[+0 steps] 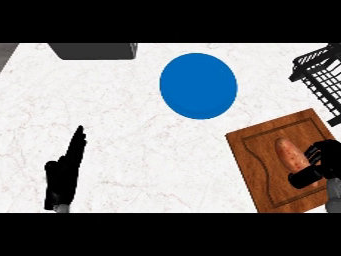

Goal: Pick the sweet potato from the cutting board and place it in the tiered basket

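Right hand (326, 165) sits low on the cutting board (265, 150), fingers and thumb curled round the near end of the sweet potato (288, 151), which lies on the wood. Left hand (64, 170) rests open, fingers straight. Beyond the fingers: blue plate (199, 86), then the wire basket (334, 80).

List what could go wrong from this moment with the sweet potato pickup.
1. The right hand curls around only the near end of the sweet potato; lifted from there, its free end might tip or slip out.
2. The tiered basket stands just beyond the cutting board, so the hand or the potato could knock its wire rim on the way over.
3. The fingers lie low on the board and might drag it.
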